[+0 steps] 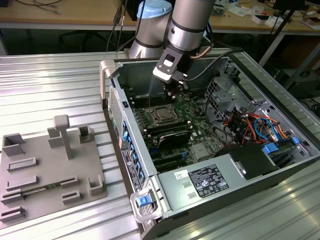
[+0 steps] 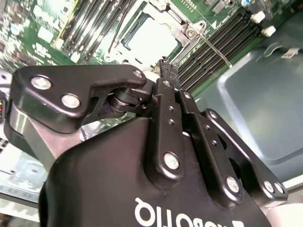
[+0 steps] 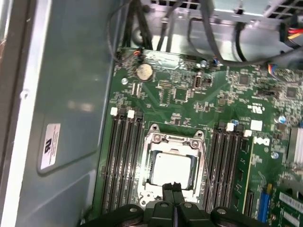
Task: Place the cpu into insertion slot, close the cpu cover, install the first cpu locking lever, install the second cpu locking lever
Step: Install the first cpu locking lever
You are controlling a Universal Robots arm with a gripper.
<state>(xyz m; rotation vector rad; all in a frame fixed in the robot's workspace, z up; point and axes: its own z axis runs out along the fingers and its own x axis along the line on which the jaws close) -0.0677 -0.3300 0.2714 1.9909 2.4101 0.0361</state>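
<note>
Ribbed metal bench (image 1: pixel 50 75) held the open case (image 1: pixel 125 130); gripper (image 3: pixel 173 187), claw pressed together, hovered by the cpu cover (image 3: pixel 173 139). Judged: press locking lever (image 3: pixel 207 170) down squarely, avoid slipping.

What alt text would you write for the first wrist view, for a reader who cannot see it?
The shut gripper hangs at the edge of the cpu cover, which frames the cpu; memory slots flank it.

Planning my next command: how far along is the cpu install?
Done: the cpu lies under the lowered cpu cover. In hand: nothing; the gripper is shut at the cover's edge. Left: the thin locking lever beside the cover looks unlatched.
</note>
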